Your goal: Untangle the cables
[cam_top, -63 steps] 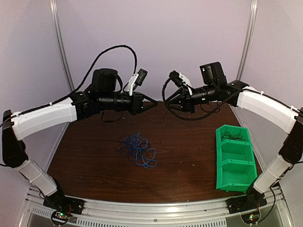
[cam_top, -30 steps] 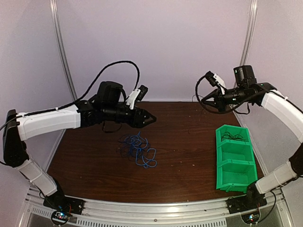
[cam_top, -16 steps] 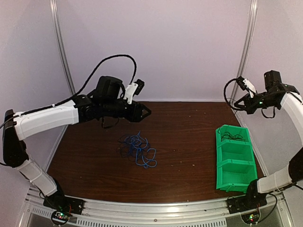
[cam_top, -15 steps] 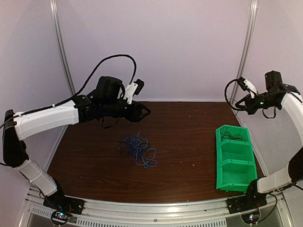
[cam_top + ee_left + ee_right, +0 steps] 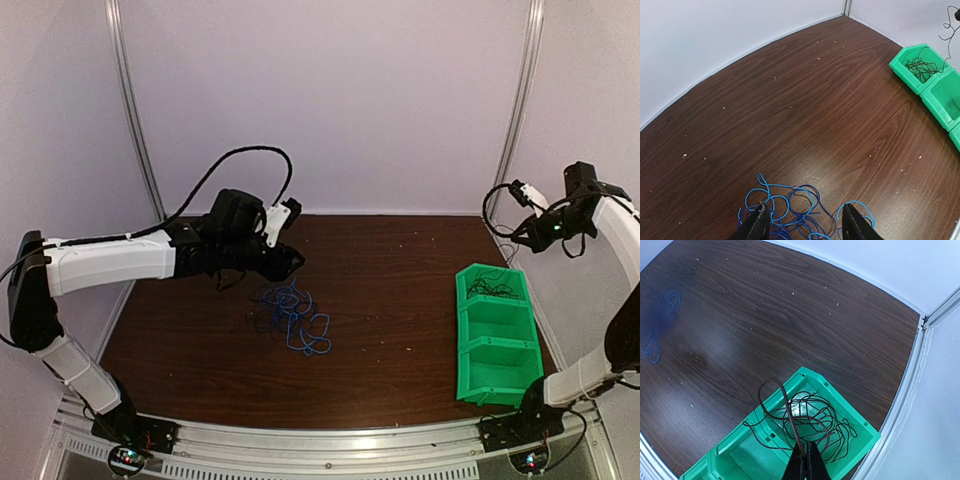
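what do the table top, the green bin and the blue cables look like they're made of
The table top: wood or wood-look laminate, dark brown grain with a soft sheen.
The green bin: moulded plastic, one even bright green, slightly glossy walls.
The blue cables: thin wire, probably plastic-sheathed, lying in limp loose loops.

Table (image 5: 400,300): dark reddish-brown, streaky wood grain, scattered pale specks
Blue cables (image 5: 290,315): bright blue tangle, few darker strands mixed in
Bin (image 5: 490,388): vivid green, plain
Black cables (image 5: 810,425): black, dark against green bin floor
Left arm (image 5: 110,265), right arm (image 5: 615,215): white shells, black joints
Left gripper (image 5: 805,222), right gripper (image 5: 804,462): black
Walls (image 5: 350,100): pale lilac-white, plain
Frame posts (image 5: 130,120), base rail (image 5: 330,445): silver metal; tiny red and green lights at arm bases
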